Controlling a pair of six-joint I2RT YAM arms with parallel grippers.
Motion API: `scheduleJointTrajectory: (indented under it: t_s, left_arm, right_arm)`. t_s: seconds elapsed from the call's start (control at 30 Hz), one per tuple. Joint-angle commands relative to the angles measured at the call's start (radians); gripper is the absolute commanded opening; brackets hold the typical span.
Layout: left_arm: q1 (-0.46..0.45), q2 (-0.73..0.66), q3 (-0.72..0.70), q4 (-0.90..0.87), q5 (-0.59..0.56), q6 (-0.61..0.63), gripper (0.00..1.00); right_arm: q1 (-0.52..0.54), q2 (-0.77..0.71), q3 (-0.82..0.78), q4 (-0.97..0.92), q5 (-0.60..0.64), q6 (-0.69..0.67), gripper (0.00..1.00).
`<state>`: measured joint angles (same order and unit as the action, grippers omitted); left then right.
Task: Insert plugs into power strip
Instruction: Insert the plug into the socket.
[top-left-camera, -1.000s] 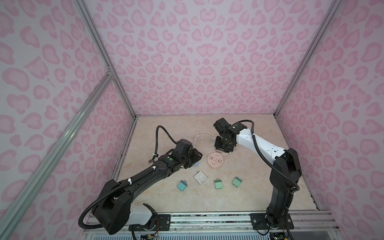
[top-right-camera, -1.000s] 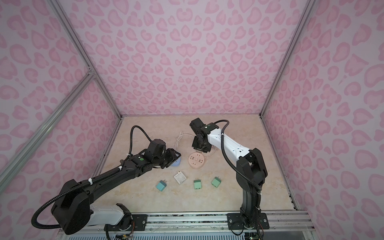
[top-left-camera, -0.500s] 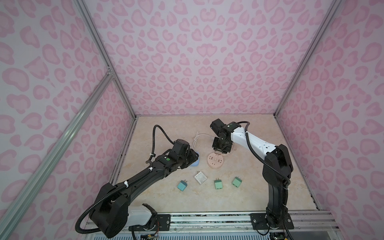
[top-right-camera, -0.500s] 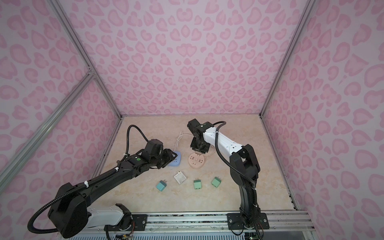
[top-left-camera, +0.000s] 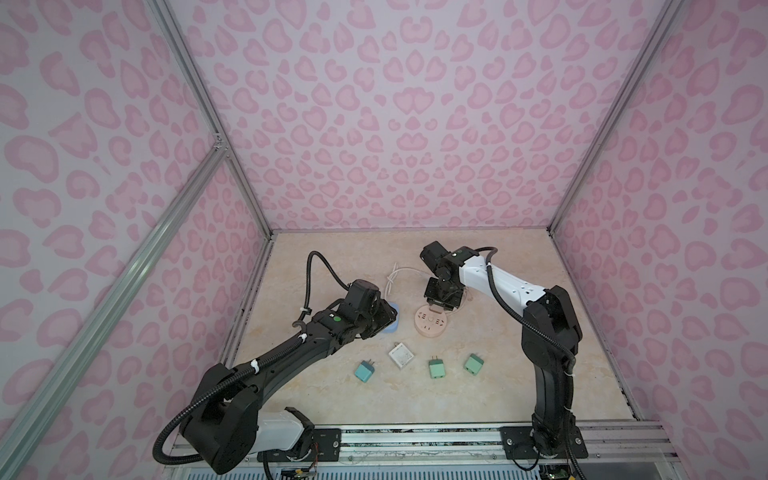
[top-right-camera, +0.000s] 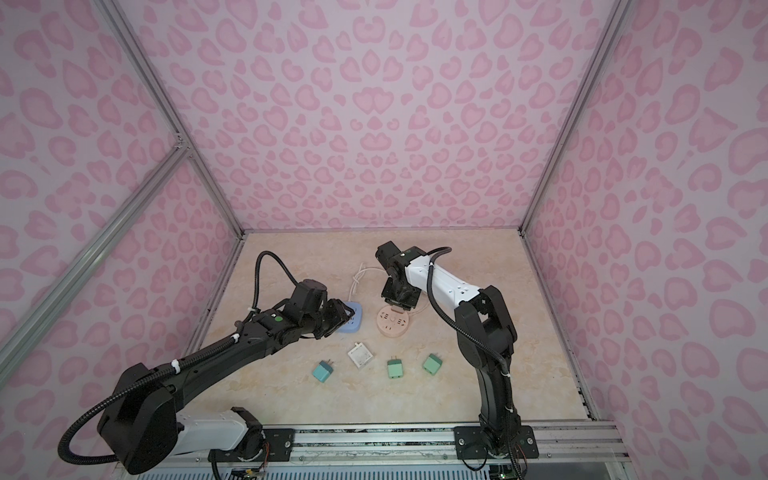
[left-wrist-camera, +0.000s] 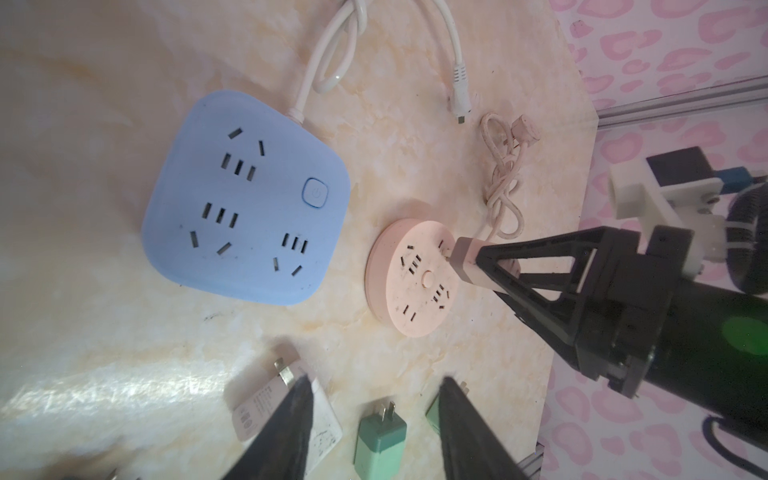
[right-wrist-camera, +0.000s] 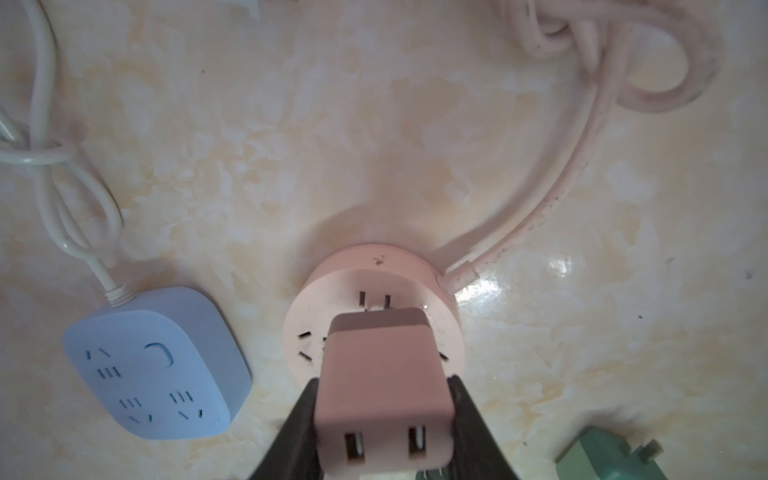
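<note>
Right tool (right-wrist-camera: 383, 384) clamped on the pink plug (right-wrist-camera: 374, 353), over the round pink power strip (top-left-camera: 432, 323) mid-frame, prongs maybe touching it; left tool (left-wrist-camera: 374, 380) apart, empty, beside the blue power strip (top-right-camera: 351, 318)

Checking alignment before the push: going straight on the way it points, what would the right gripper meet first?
Most likely the round pink power strip: the pink plug in the right gripper sits right at its sockets, contact unclear.

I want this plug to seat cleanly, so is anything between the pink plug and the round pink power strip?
Nothing visible does. The right gripper holds the pink plug over the round pink power strip, prongs close to its bare face. The blue power strip lies apart.
</note>
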<state>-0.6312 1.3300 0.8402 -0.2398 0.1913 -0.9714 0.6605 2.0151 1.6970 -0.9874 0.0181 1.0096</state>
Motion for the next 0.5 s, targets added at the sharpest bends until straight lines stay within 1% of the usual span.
scheduleJointTrajectory:
  t_s: [0.0,0.47]
  left_arm:
    - [0.001,0.006,-0.006,0.013,-0.002,0.005,0.51]
    - [0.002,-0.007,-0.023,0.011,-0.015,0.009,0.51]
  right_arm:
    - [-0.001,0.011,0.002,-0.010,0.014,0.009,0.00]
    - [0.000,0.041,-0.007,0.023,0.002,0.029,0.00]
